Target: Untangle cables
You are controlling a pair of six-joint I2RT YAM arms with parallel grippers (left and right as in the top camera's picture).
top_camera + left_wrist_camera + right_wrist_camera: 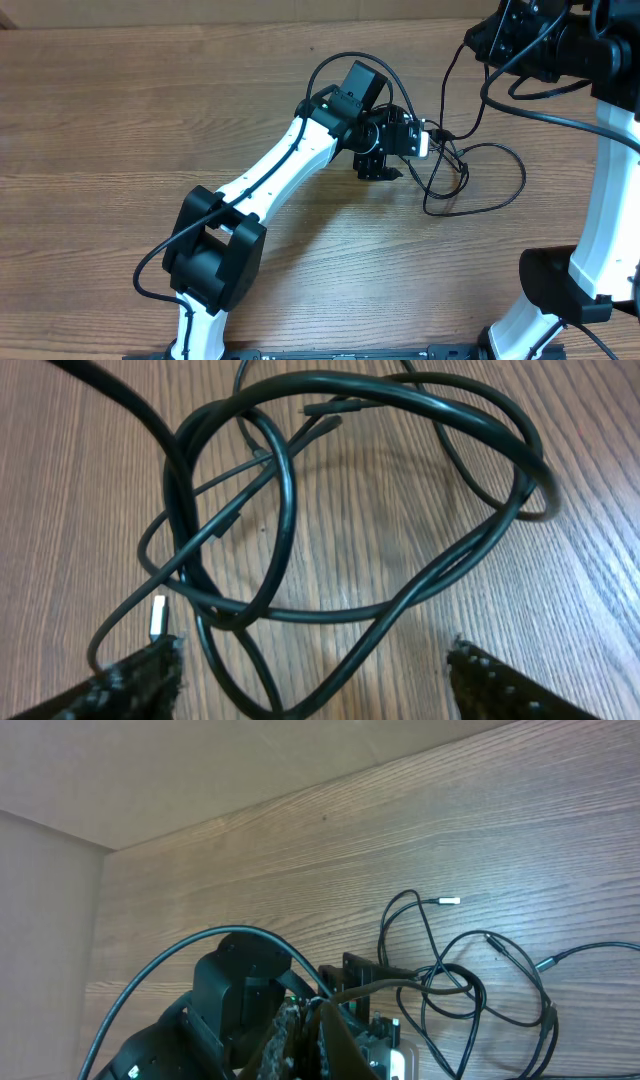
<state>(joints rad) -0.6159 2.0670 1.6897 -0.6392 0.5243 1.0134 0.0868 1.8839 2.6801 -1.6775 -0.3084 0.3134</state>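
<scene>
Over the middle of the tabletop (120, 130), the left tool (312, 652) hangs wide open and empty above the cables (300, 617), a light, limp, slippery tangle probably best pinched beside a plug (157, 617). Rightward, the right tool (315, 1012) is closed, apparently pinching one strand.

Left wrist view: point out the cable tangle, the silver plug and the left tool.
cable tangle (288, 490), left wrist view, thick loop
silver plug (157, 616), left wrist view, metal tip
left tool (312, 658), left wrist view, between fingertips
</scene>
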